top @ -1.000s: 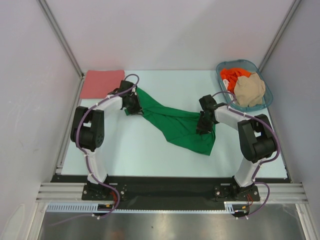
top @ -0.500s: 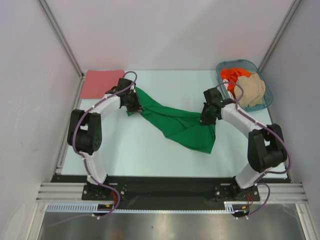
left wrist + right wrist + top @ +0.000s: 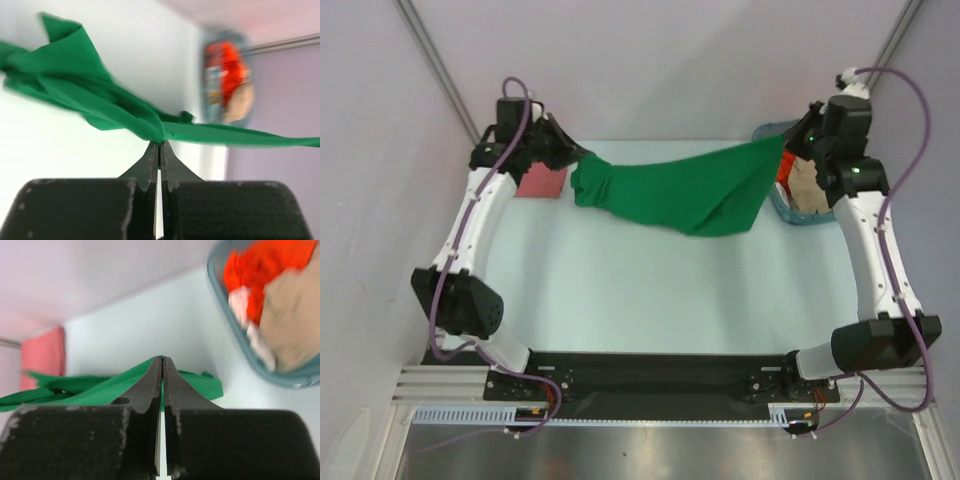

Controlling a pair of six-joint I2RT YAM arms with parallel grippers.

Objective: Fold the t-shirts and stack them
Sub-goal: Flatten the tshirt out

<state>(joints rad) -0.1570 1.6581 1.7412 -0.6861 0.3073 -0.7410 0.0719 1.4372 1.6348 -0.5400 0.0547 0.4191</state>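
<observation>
Two pinches: left gripper (image 3: 159, 146) and right gripper (image 3: 161, 362) clamped on green t-shirt (image 3: 670, 195), hanging midair; best lower evenly, taut, lay flat.

Green t-shirt (image 3: 670, 195) stretched wide, aloft, sagging; pink t-shirt (image 3: 545, 183) flat far-left; orange-red t-shirt (image 3: 265, 265), beige t-shirt (image 3: 295, 310) crumpled far-right.

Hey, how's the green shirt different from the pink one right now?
The green shirt hangs in the air, stretched between the left tool and right tool; the pink shirt lies on the table. The green shirt is unfolded and sagging; the pink shirt looks folded flat, partly hidden by the left arm. Both are plain-coloured and outside the basket.
</observation>
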